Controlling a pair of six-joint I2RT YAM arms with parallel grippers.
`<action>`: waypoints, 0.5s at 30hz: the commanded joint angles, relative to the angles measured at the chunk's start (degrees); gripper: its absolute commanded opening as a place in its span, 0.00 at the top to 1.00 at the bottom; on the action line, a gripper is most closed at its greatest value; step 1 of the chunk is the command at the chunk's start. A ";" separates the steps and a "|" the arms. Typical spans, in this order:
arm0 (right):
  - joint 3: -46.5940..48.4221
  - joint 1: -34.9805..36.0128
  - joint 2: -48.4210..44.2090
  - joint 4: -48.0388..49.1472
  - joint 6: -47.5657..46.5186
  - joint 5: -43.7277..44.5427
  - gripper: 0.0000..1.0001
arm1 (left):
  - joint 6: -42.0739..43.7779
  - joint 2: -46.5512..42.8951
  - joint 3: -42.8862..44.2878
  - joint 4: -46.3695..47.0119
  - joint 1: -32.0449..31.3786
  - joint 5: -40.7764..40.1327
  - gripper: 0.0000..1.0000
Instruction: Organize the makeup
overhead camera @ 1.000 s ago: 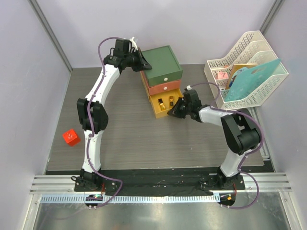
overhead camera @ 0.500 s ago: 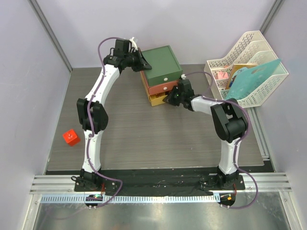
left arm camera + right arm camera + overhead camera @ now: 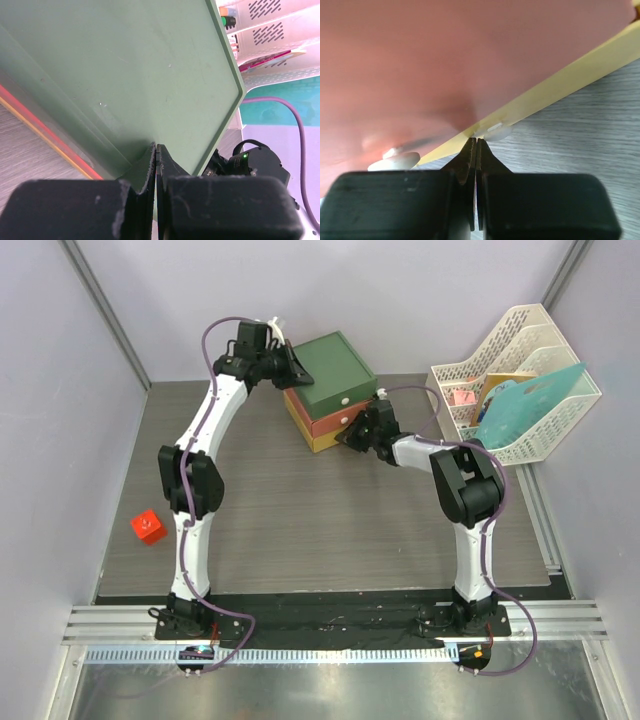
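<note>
While left jaws sit clenched at top left edge of drawer box (image 3: 335, 370), right jaws clenched against yellow drawer (image 3: 580, 72)

Grey wood-grain table (image 3: 300, 530), with a dark strip along the near edge. Drawer box (image 3: 335, 365) stands at far centre, skewed to the table's edges: green tier on top, orange below it, yellow lowest. Red cube (image 3: 148, 527) sits alone near the left edge, well apart. White file rack (image 3: 520, 400) stands at far right, apart from the box.
</note>
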 commanded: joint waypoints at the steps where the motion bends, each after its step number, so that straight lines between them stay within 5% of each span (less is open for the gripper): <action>1: -2.22 0.18 -1.04 10.58 7.53 -1.35 0.99 | 4.94 5.82 -5.03 -18.44 0.91 -7.97 1.00; 10: -6.72 0.27 -11.57 6.59 3.00 -0.31 0.99 | 5.73 0.99 -3.79 -16.08 1.00 -9.03 1.00; 13: -6.81 0.35 -17.01 0.43 -3.06 0.40 0.96 | 6.08 -2.88 -2.13 -14.05 1.00 -7.63 0.88; 15: -6.81 0.27 -19.75 -3.27 -7.46 1.71 0.87 | 6.26 -6.29 -2.12 -12.74 1.00 -6.49 0.62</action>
